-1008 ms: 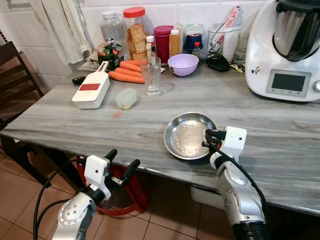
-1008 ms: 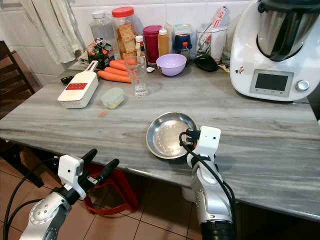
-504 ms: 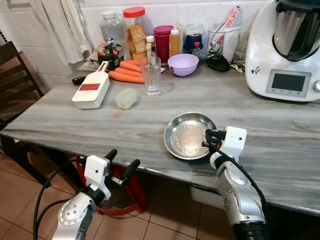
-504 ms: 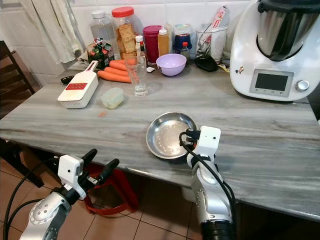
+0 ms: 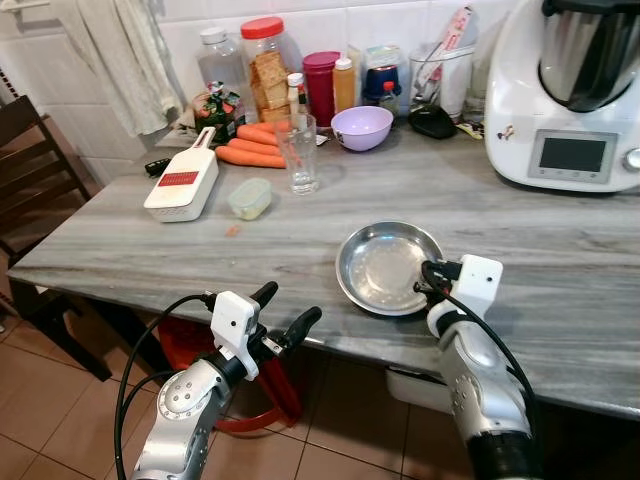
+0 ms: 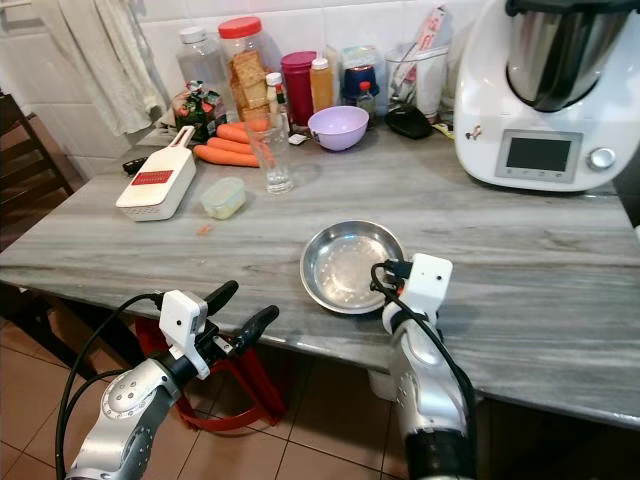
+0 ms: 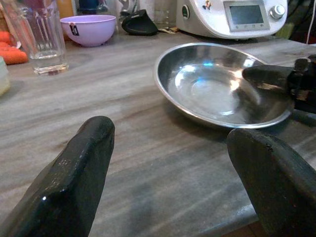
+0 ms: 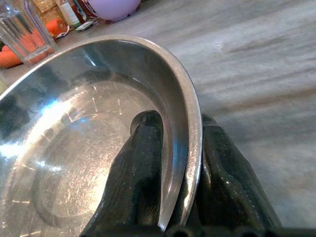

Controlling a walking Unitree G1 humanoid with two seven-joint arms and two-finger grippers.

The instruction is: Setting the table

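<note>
A shiny steel plate lies on the grey marble table near its front edge. My right gripper is shut on the steel plate's right rim; in the right wrist view one finger lies inside the steel plate and the other outside. My left gripper hangs open at the table's front edge, left of the plate. In the left wrist view its fingers frame bare table top, with the steel plate a short distance beyond, to the right. A clear glass stands further back on the table.
A white grater, a small lidded tub, carrots and a purple bowl lie behind. Jars and bottles line the wall. A white kitchen machine stands at back right. A wooden chair is on the left.
The left arm has risen and moved right, towards the table edge. The camera has shifted slightly. The right gripper still holds the plate's rim.
</note>
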